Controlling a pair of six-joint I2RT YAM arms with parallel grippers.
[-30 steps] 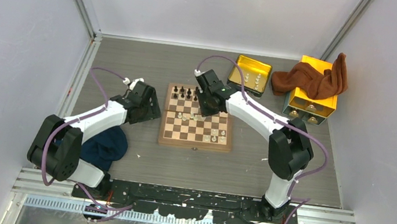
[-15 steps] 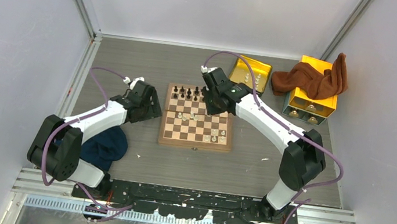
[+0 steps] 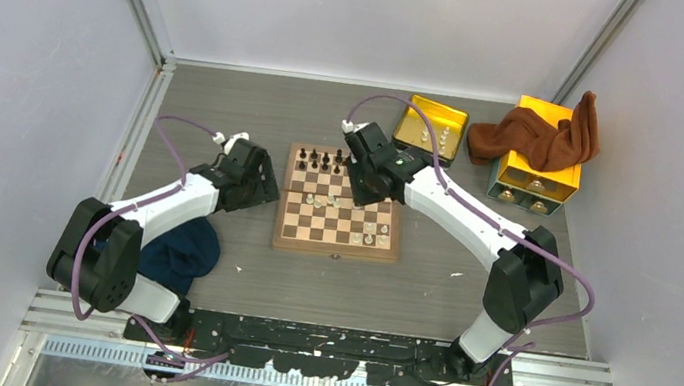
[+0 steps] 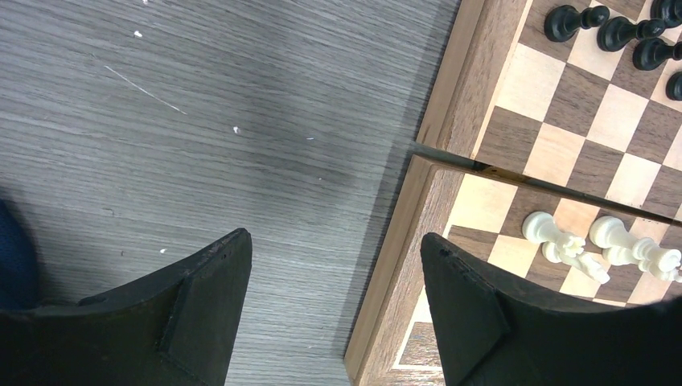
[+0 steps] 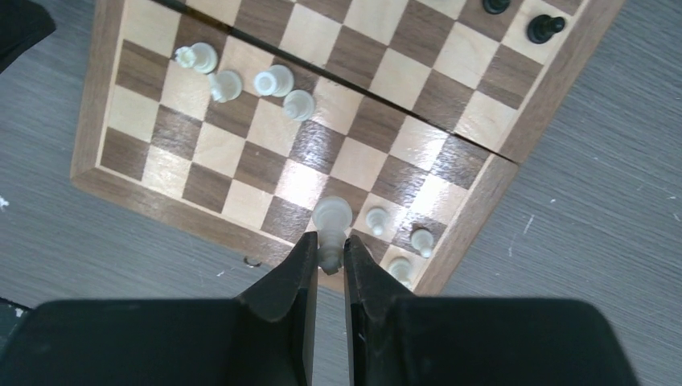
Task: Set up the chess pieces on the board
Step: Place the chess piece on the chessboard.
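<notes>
The board (image 3: 335, 247) lies at mid-table, with dark chess pieces (image 3: 322, 160) along its far rows and white chess pieces (image 3: 322, 200) scattered near the middle and the near right corner. Above the board's far right part, my right gripper (image 3: 359, 191) is shut on a white piece (image 5: 331, 215) that hangs over the near squares beside other white pieces (image 5: 398, 229). My left gripper (image 4: 334, 241) is open and holds nothing. It is over the table just left of the board.
A yellow tin tray (image 3: 435, 125) with several white pieces sits behind the board at right. Farther right is a yellow box (image 3: 539, 165) with a brown cloth (image 3: 538, 135) draped on it. A dark blue cloth (image 3: 178, 251) lies beside the left arm.
The right arm's elbow has swung out to the right and its wrist has shifted a little over the board's far right part, still shut on the white piece. The left arm has not moved.
</notes>
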